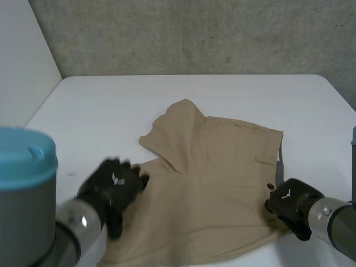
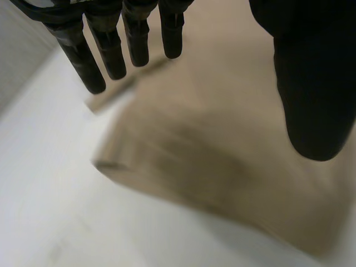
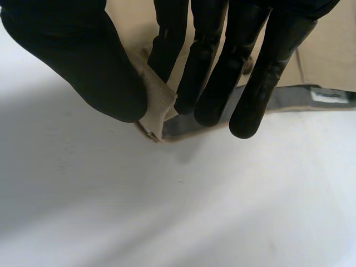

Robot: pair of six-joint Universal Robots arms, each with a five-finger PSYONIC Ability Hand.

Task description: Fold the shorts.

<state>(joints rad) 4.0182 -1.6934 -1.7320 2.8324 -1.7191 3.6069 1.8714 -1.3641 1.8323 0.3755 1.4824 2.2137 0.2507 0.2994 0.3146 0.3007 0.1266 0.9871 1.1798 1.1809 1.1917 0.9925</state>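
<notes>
Pinching the shorts (image 1: pixel 217 178) at 4 o'clock between thumb and fingers is the right hand (image 1: pixel 289 203); the left hand (image 1: pixel 114 186), fingers spread, hangs over their 8 o'clock edge.

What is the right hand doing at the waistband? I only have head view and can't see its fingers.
Observer: In the right wrist view, the right hand pinches the end of the waistband of the shorts between its thumb and fingers.
Operator: Left hand gripping too?
Observer: No. The left wrist view shows the left hand with straight fingers and its thumb apart, holding nothing. The tan cloth lies under its palm, and I can't tell if it touches.
Operator: Anything else at the waistband?
Observer: A grey inner lining shows along it, beside the right fingertips.
</notes>
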